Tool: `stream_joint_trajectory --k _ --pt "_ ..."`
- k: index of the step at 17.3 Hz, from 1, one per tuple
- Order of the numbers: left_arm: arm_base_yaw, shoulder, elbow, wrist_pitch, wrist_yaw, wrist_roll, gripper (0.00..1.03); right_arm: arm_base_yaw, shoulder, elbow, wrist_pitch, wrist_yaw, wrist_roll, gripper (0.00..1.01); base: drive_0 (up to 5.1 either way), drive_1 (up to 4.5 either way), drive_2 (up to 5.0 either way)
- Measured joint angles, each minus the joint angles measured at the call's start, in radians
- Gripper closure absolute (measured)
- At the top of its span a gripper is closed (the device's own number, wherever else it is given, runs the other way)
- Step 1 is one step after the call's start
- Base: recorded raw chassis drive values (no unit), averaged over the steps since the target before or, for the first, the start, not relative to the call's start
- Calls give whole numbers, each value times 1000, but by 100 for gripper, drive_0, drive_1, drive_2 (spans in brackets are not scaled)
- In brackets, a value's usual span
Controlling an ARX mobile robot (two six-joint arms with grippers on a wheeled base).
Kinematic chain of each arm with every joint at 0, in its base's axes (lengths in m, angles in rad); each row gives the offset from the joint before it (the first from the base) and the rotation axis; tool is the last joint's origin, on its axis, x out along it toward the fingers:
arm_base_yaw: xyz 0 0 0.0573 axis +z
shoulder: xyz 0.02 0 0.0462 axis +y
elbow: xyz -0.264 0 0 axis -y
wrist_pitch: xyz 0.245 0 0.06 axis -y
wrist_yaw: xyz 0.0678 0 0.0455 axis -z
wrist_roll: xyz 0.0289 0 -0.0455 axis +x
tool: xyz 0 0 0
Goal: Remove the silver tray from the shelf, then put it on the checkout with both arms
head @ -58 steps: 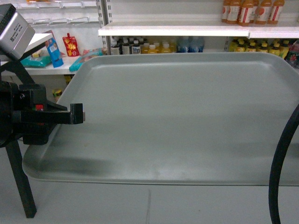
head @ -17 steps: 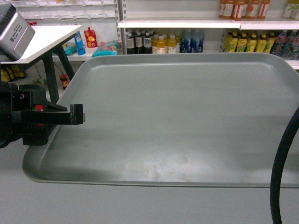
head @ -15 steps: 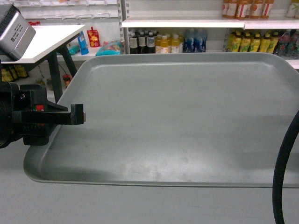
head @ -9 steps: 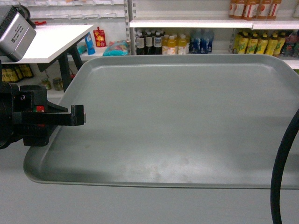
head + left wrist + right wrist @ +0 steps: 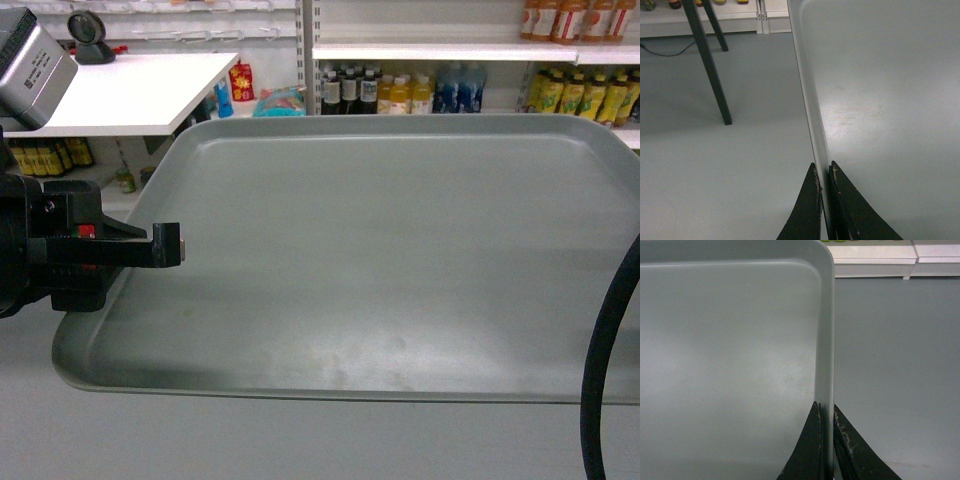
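- The silver tray is held up in the air, level, filling most of the head view, with grey floor showing under and beside it in both wrist views.
- The left pincer is clamped on the tray's left rim: one finger sits outside the rim, the other on the inner face, with only the thin metal edge between them.
- The right pincer grips the right rim in the same way, its two dark fingers pressed tight on either side of the raised edge, well short of the tray's rounded far corner.
- In the head view the left arm reaches in from the left edge to the tray's side; of the right arm only a black cable shows.
- The checkout, a white surface on dark legs, stands beyond the tray's far left corner, and a black scanner rests on it.
- A shelf with bottles of drinks runs along the back, well apart from the tray.
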State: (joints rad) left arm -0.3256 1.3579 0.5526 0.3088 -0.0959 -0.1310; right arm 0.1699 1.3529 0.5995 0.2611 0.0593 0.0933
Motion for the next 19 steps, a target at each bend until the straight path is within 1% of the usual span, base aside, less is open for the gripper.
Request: stream_joint_trajectory --k 19 --pt "0 0 0 -2 0 0 100 0 0 0 0 -2 0 98 -445 215 215"
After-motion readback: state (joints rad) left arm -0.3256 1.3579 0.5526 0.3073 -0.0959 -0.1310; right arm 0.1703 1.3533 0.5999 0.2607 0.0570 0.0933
